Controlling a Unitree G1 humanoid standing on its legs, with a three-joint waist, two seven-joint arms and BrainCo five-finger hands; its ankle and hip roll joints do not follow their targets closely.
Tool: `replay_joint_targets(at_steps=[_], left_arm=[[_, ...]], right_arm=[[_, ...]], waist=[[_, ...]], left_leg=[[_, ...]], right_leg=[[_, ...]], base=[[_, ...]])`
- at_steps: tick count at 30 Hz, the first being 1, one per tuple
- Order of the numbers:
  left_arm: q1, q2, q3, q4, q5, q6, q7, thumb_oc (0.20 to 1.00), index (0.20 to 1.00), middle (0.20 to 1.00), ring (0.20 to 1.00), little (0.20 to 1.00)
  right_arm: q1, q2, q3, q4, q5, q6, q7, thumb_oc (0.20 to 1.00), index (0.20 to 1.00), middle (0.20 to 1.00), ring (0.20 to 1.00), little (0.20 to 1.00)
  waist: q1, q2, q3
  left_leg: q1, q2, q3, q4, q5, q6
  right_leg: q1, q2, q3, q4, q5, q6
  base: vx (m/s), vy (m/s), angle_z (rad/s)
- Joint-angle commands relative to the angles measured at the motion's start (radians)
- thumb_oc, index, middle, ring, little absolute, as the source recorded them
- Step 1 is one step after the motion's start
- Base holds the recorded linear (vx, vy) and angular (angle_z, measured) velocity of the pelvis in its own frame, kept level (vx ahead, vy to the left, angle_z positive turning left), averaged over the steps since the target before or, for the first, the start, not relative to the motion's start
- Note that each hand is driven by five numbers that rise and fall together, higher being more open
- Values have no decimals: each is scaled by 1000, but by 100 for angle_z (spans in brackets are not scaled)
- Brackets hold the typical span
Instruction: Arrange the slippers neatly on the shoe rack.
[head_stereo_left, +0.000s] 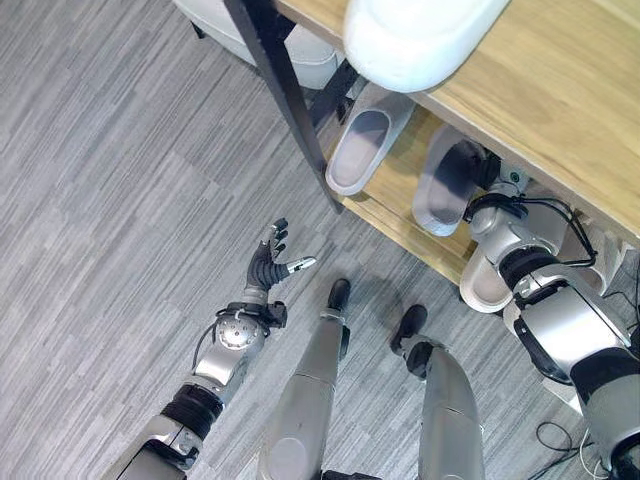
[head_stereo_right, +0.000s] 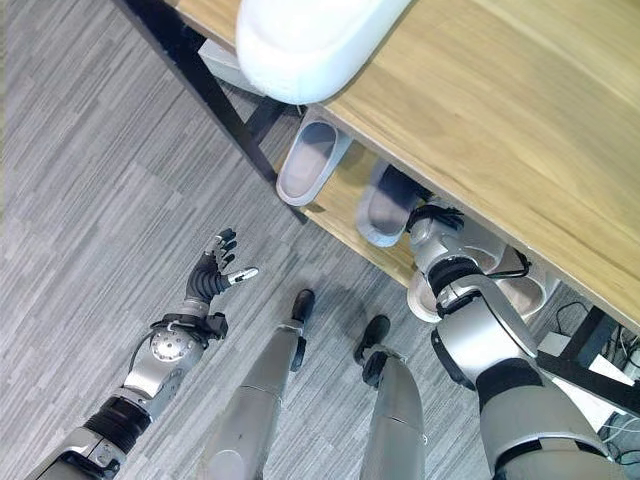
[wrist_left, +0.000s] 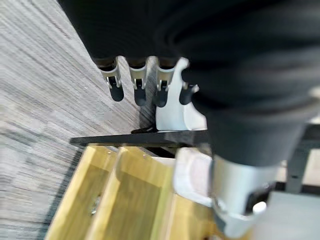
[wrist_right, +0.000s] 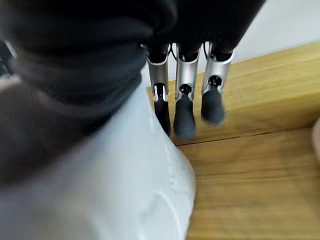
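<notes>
A wooden shoe rack (head_stereo_left: 560, 90) with a black frame stands ahead. One white slipper (head_stereo_left: 420, 40) lies on its top shelf. On the lower shelf (head_stereo_left: 395, 205) lie a white slipper (head_stereo_left: 365, 140) and a second one (head_stereo_left: 450, 180) beside it. My right hand (head_stereo_left: 495, 212) reaches in at the lower shelf between that second slipper and a third slipper (head_stereo_left: 487, 282). In the right wrist view its fingers (wrist_right: 182, 107) are straight, lying along a white slipper (wrist_right: 135, 190) against the wooden board (wrist_right: 250, 170). My left hand (head_stereo_left: 268, 265) hovers open over the floor, holding nothing.
A black upright post (head_stereo_left: 285, 90) of the rack stands between my left hand and the slippers. A further slipper (head_stereo_right: 520, 292) lies at the right end of the lower shelf. Grey plank floor (head_stereo_left: 110, 200) spreads to the left.
</notes>
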Motion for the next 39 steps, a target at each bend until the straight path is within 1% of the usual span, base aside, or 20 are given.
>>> replay_joint_targets(at_steps=[1,4,5,7,10,12,13,14,15,19,21,23,25,26,27,28,29,31,37,39], left_arm=[[19,10,-16,-49,-38,-56,-15,1000,1000,1000,1000,1000],[27,9,-21,-40,-43,-53,-19,1000,1000,1000,1000,1000],[26,6,-22,-29,-44,-48,-20,1000,1000,1000,1000,1000],[31,2,-17,-4,-42,-36,-11,1000,1000,1000,1000,1000],[45,-3,-4,5,-30,-22,-7,1000,1000,1000,1000,1000],[51,-8,2,10,-22,-17,-9,1000,1000,1000,1000,1000],[51,-8,2,10,-22,-17,-9,1000,1000,1000,1000,1000],[54,-7,8,17,-8,-11,-7,1000,1000,1000,1000,1000],[56,-5,14,18,-5,-6,-7,1000,1000,1000,1000,1000],[91,-5,56,21,1,13,-3,1000,1000,1000,1000,1000],[98,-16,63,32,4,20,0,1000,1000,1000,1000,1000],[87,-33,68,57,10,31,9,1000,1000,1000,1000,1000],[69,-42,66,72,11,32,15,1000,1000,1000,1000,1000],[54,-45,61,84,12,36,15,1000,1000,1000,1000,1000],[41,-43,56,98,13,40,10,1000,1000,1000,1000,1000],[37,-40,54,98,11,40,10,1000,1000,1000,1000,1000],[35,-35,49,99,9,40,6,1000,1000,1000,1000,1000],[66,3,37,72,-1,35,-16,1000,1000,1000,1000,1000],[82,37,17,58,-6,29,-46,1000,1000,1000,1000,1000],[78,38,13,61,-4,30,-48,1000,1000,1000,1000,1000]], right_arm=[[9,-1,26,25,81,-28,44,1000,1000,1000,1000,1000],[11,21,28,-3,114,-45,52,1000,1000,1000,1000,1000],[18,42,15,-36,148,-60,52,1000,1000,1000,1000,1000],[63,96,-28,-148,219,-87,33,1000,1000,1000,1000,1000],[147,134,-85,-300,262,-117,20,1000,1000,1000,1000,1000],[191,151,-124,-361,331,-148,42,1000,1000,1000,1000,1000],[193,151,-124,-363,331,-148,42,1000,1000,1000,1000,1000],[225,156,-152,-412,398,-173,63,1000,1000,1000,1000,1000],[242,156,-171,-425,437,-183,73,1000,1000,1000,1000,1000],[367,165,-238,-543,490,-210,83,1000,1000,1000,1000,1000],[420,177,-254,-580,518,-227,95,1000,1000,1000,1000,1000],[485,201,-258,-604,587,-249,127,1000,1000,1000,1000,1000],[496,223,-250,-584,667,-267,162,1000,1000,1000,1000,1000],[491,236,-246,-566,734,-280,190,1000,1000,1000,1000,1000],[477,262,-232,-528,853,-290,250,1000,1000,1000,1000,1000],[466,270,-228,-516,895,-292,270,1000,1000,1000,1000,1000],[438,285,-227,-493,975,-297,298,1000,1000,1000,1000,1000],[325,290,-246,-435,1099,-305,337,1000,1000,1000,1000,1000],[224,261,-265,-408,1196,-310,377,1000,1000,1000,1000,1000],[212,253,-270,-400,1204,-310,380,1000,1000,1000,1000,1000]], waist=[[31,14,-53],[33,13,-54],[29,12,-53],[14,7,-44],[-4,6,-36],[-13,7,-33],[-13,7,-33],[-20,7,-31],[-24,7,-28],[-39,8,-16],[-46,8,-14],[-59,8,-7],[-61,11,0],[-61,14,5],[-53,18,9],[-50,18,11],[-39,20,12],[6,28,18],[51,34,21],[55,35,22]], left_leg=[[-24,11,-10,-23,-49,-1],[-4,12,-7,-43,-49,1],[11,13,-4,-54,-48,2],[57,19,7,-77,-50,3],[91,25,12,-86,-55,5],[102,26,13,-91,-57,5],[103,26,13,-92,-57,5],[117,28,16,-98,-58,5],[123,29,19,-100,-59,5],[146,35,28,-97,-65,7],[152,36,30,-97,-67,8],[151,38,32,-95,-66,7],[147,41,33,-92,-64,6],[144,41,32,-91,-61,5],[143,40,29,-93,-56,1],[144,41,27,-94,-56,0],[147,40,23,-98,-55,-2],[153,35,17,-104,-52,-7],[156,25,6,-108,-46,-8],[160,23,3,-111,-45,-8]], right_leg=[[71,-7,41,-41,-119,83],[86,-3,45,-60,-112,84],[98,2,49,-73,-107,84],[134,12,59,-98,-98,82],[163,19,66,-115,-92,81],[172,19,69,-122,-88,80],[172,19,69,-122,-88,80],[181,20,72,-127,-85,79],[185,21,75,-129,-85,78],[204,23,87,-131,-82,75],[210,24,88,-132,-81,75],[209,24,89,-135,-77,73],[206,24,87,-132,-75,73],[203,24,85,-130,-75,73],[205,24,81,-130,-76,74],[208,24,78,-133,-76,74],[212,22,74,-135,-78,75],[226,18,63,-135,-84,77],[246,7,46,-132,-94,81],[249,5,43,-131,-95,82]], base=[[52,-1,-1],[40,1,-1],[29,12,-4],[30,24,-10],[14,11,-9],[1,7,-7],[-5,-7,-16],[-7,-10,-18],[-9,-11,-9],[-3,-2,-7],[0,-6,-10],[-15,-13,-7],[-21,-18,-6],[0,-33,-3],[9,-43,1],[25,-64,7],[28,-72,14],[38,-86,20],[23,-39,15],[26,-31,12]])
